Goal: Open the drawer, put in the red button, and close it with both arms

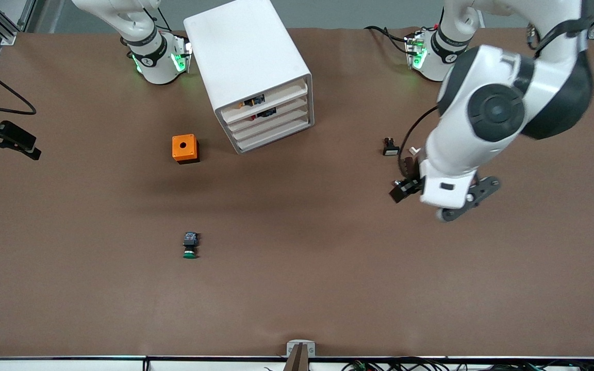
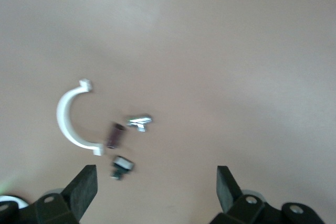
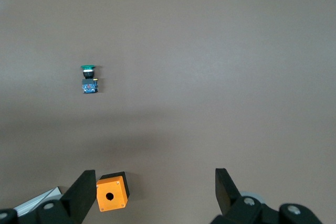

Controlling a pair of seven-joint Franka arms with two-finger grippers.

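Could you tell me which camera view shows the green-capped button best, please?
The right wrist view: the green-capped button shows unobstructed there, cap and blocky body distinct. The front view shows it small, nearer the camera than the orange box. The left wrist view misses it.

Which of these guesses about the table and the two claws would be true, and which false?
1. The green-capped button lies nearer the front camera than the orange box. True.
2. The left claw holds a button. False: it is open and empty, over a white curved clip and other small loose parts.
3. The orange box has a round hole in its top. True.
4. The white cabinet has two drawers. False: three are stacked in it.
5. The right claw grips the orange box. False: it is open, up above the table, and the box is untouched.
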